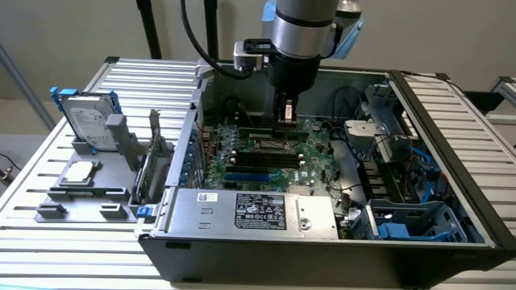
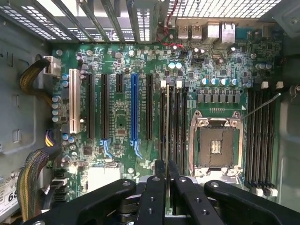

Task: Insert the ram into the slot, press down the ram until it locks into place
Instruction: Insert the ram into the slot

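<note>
Pinched ram (image 2: 167, 126) edge-on between gripper (image 2: 167, 163) jaws; hung directly over slot (image 2: 163, 108), long axes parallel, near exterior frame's centre, beside CPU socket (image 2: 216, 143).

white sticker (image 2: 8, 197) | "68", perhaps cut off | rest unreadable

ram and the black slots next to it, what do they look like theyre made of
The ram, held in the gripper, looks like matte green circuit-board laminate, probably fibreglass, judging by its thin flat green edge. The slots look like moulded black plastic with a slight sheen; their pale end clips seem plastic too, though that is less certain.
</note>
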Motion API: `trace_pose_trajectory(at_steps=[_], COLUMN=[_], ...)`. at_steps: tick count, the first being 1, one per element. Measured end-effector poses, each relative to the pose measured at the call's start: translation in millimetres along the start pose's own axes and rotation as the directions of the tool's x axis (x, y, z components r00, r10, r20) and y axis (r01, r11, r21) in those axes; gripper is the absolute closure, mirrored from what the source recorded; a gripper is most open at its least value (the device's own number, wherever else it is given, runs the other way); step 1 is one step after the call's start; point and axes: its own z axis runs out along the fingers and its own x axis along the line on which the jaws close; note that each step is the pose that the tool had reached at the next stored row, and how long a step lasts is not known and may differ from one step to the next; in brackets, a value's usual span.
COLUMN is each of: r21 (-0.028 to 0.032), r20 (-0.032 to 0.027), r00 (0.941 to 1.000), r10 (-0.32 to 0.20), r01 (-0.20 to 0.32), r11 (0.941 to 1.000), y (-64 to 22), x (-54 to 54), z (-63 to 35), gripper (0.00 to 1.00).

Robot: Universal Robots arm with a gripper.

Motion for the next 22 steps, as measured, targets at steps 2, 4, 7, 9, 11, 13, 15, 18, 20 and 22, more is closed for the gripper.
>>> trace_pose_trajectory(at_steps=[2,4,7,9,11,13,15,18,20,22], r21=[0.0001,0.0001,0.0,0.0001,0.0001,0.0,0.0001,0.0001,0.0002,0.0007], r20=[0.0001,0.0003,0.0001,0.0003,0.0002,0.0001,0.0002,0.0002,0.0003,0.0002], r00=[1.0,1.0,1.0,1.0,1.0,1.0,1.0,1.0,1.0,1.0], r10=[0.002,0.004,0.004,0.004,0.004,0.004,0.004,0.004,0.004,0.004], r01=[-0.002,-0.004,-0.004,-0.004,-0.004,-0.004,-0.004,-0.004,-0.004,-0.004], r11=[1.0,1.0,1.0,1.0,1.0,1.0,1.0,1.0,1.0,1.0], y=[-0.1,-0.3,-0.5,-0.6,-0.8,-0.9,-1.1,-1.3,-1.4,-1.3], x=[0.1,0.3,0.5,0.5,0.6,0.7,0.7,0.8,0.9,1.1], z=[3.5,7.3,12.6,16.3,20.0,23.6,27.3,32.7,36.3,40.0], gripper=[0.87,0.87,0.87,0.87,0.87,0.87,0.87,0.87,0.87,0.87])
